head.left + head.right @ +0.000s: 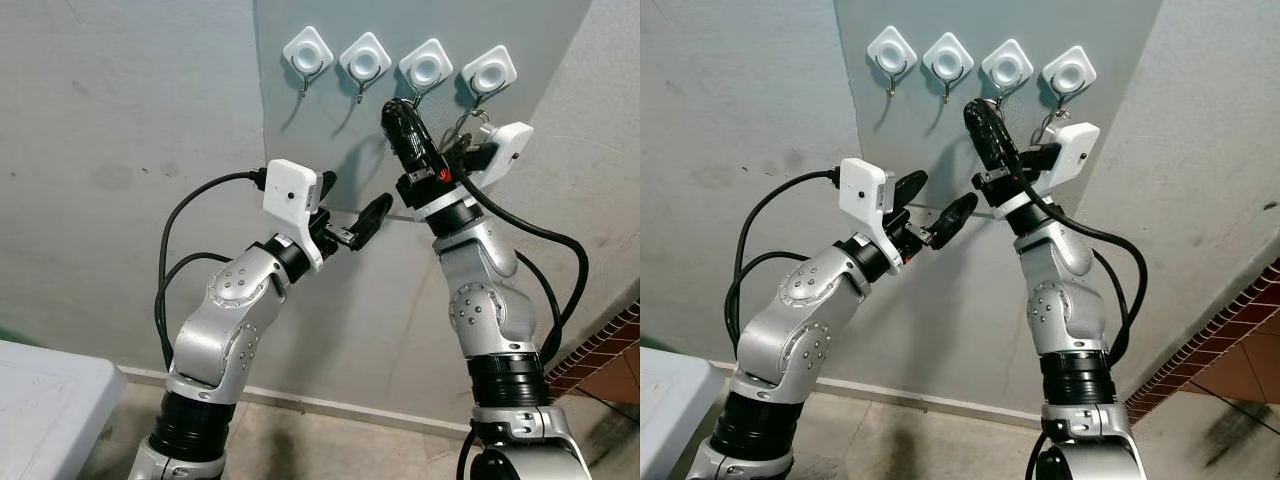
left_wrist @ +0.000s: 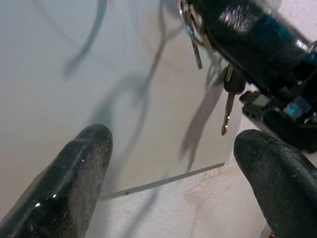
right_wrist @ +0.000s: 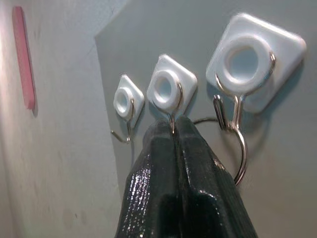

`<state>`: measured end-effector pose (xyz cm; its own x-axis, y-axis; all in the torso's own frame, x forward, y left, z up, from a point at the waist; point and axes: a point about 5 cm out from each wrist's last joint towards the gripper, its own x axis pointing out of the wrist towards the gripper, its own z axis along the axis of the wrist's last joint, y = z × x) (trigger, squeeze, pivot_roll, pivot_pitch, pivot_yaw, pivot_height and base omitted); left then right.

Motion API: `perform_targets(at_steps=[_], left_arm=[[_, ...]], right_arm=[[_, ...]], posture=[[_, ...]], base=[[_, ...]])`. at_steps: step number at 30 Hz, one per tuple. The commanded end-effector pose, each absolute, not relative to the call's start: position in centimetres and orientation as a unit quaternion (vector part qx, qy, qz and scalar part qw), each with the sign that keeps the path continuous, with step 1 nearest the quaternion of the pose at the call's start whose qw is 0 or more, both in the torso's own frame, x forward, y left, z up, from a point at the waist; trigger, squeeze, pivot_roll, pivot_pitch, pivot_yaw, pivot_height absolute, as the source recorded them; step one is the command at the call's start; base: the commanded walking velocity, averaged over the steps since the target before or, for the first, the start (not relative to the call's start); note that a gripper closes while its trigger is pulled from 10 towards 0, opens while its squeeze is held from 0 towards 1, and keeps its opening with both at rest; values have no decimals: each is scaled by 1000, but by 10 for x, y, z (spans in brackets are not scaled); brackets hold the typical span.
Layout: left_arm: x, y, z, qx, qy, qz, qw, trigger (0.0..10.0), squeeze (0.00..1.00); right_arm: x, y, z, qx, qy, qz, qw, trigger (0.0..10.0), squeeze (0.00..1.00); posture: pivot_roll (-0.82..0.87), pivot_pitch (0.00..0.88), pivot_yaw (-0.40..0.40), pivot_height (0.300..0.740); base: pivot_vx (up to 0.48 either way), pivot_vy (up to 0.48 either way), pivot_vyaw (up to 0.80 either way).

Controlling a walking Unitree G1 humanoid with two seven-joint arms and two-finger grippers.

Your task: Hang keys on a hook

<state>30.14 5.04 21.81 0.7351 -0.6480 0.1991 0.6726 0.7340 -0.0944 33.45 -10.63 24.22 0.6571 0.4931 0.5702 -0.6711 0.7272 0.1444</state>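
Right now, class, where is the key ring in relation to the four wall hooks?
In the right wrist view, the key ring hangs on the metal hook of a white holder beside the right gripper, whose jaws are shut just below the neighbouring hook.

Four white hooks [image 1: 979, 63] lined the grey wall panel. The right pincer [image 1: 982, 117] reached up just below them. The left pincer [image 1: 936, 204] gaped beside it.

Four hooks [image 1: 398, 62] in row on wall panel [image 1: 300, 130], above both sets of fingers. Right fingers [image 3: 181, 163] pressed together, tips just below a middle hook [image 3: 171, 91]; key ring [image 3: 237, 148] beside them, hanging on neighbouring hook [image 3: 233, 106]. Left fingers [image 2: 81, 163] spread, below and left of right fingers; keys [image 2: 228, 111] dangling between.
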Motion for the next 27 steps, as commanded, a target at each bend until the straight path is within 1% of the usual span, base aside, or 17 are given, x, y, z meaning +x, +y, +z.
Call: perform_targets(at_steps=[1,12,13,14,15,19,27], left_arm=[[299,50,223,-80,-85,-357,927,10000,0],[299,50,223,-81,-84,-354,928,10000,0],[299,50,223,-82,-84,-354,928,10000,0],[299,50,223,-82,-84,-354,928,10000,0],[298,50,223,-82,-84,-354,928,10000,0],[298,51,223,-81,-84,-352,929,10000,0],[299,53,222,-78,-83,-344,932,10000,0]], right_arm=[[333,-95,237,161,-232,354,892,10000,0],[334,-97,226,151,-212,342,903,10000,0],[334,-98,226,159,-211,341,902,10000,118],[334,-98,226,165,-211,339,902,10000,529],[334,-99,226,169,-212,338,901,10000,1000],[334,-102,228,184,-218,334,898,10000,1000],[335,-108,226,186,-227,310,904,10000,1000]], posture=[[10,16,-19,740],[13,19,-20,740],[13,19,-20,740],[13,19,-20,740],[12,21,-19,740],[13,24,-19,740],[19,30,-20,740]], base=[[0,0,0],[0,0,0],[0,0,0],[0,0,0],[0,0,0],[0,0,0],[0,0,0]])
